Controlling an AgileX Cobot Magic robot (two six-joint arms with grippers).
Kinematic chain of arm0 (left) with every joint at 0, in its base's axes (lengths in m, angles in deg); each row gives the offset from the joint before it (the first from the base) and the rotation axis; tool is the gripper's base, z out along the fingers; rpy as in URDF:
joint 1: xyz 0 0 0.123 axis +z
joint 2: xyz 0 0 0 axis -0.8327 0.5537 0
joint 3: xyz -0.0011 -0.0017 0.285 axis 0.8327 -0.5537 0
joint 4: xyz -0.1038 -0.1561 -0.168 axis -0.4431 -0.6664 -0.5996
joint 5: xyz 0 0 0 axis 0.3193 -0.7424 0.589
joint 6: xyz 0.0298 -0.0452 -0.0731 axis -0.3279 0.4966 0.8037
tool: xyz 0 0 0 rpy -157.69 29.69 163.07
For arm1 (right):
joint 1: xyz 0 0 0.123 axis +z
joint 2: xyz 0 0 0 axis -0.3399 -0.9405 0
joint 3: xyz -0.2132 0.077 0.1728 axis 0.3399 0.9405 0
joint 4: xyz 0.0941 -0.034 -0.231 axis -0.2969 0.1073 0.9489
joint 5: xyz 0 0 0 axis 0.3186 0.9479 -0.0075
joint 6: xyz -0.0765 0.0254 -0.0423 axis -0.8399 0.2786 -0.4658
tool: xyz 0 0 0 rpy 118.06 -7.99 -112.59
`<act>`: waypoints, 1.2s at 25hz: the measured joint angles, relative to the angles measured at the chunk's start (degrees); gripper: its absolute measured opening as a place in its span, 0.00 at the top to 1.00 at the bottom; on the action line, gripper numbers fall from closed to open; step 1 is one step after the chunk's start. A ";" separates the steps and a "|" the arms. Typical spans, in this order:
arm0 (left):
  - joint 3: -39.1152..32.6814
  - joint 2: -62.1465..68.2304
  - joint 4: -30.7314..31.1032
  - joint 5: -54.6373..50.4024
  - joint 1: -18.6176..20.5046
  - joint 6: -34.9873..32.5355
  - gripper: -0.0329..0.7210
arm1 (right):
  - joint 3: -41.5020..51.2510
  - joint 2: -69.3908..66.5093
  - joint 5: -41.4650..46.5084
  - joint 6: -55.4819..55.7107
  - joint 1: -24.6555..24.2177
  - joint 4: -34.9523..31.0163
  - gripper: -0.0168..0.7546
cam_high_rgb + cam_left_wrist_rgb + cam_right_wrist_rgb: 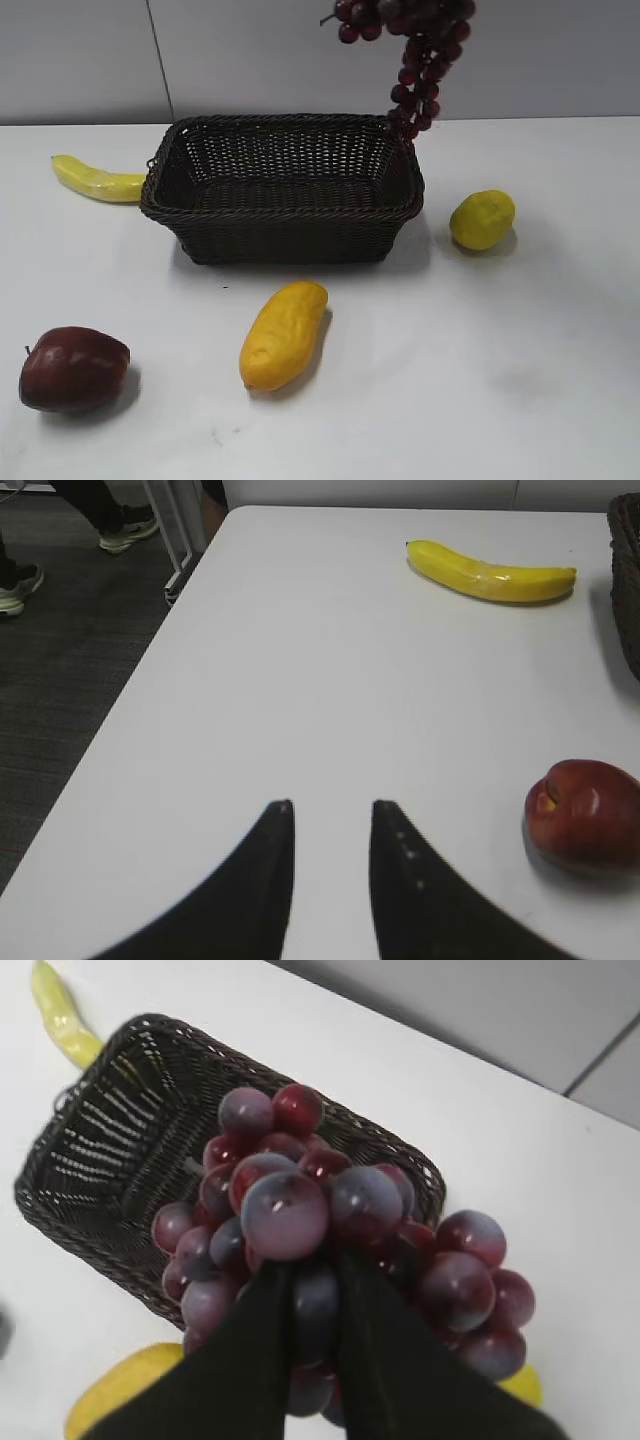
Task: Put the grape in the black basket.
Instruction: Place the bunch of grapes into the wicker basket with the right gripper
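Note:
The grape [420,60], a long dark red-purple bunch, hangs in the air at the top of the exterior view, its lower end above the right rear corner of the black basket [285,225]. The right arm itself is out of that view. In the right wrist view my right gripper [312,1278] is shut on the grape [300,1200], with the black basket [110,1160] below it. My left gripper [330,808] is open and empty above bare table, left of the apple.
A banana [95,180] lies left of the basket. A yellow mango [283,335] lies in front of it, a lemon [482,219] to its right, a dark red apple [73,368] at the front left. The table's left edge [150,670] drops to the floor.

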 joint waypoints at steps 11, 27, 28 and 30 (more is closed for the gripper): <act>0.00 0.00 0.00 0.00 0.00 0.00 0.64 | -3.43 -13.43 -3.32 -1.33 2.57 -8.12 0.87; 0.00 0.00 0.00 0.00 0.00 0.00 0.64 | -3.43 -26.18 -2.61 -1.51 2.63 -7.53 0.81; 0.00 0.00 0.00 0.00 0.00 0.00 0.64 | -3.43 -26.18 -2.25 -1.51 2.63 -7.53 0.75; 0.00 0.00 0.00 0.00 0.00 0.00 0.64 | -3.54 -26.18 -1.97 -1.51 2.63 -7.58 0.53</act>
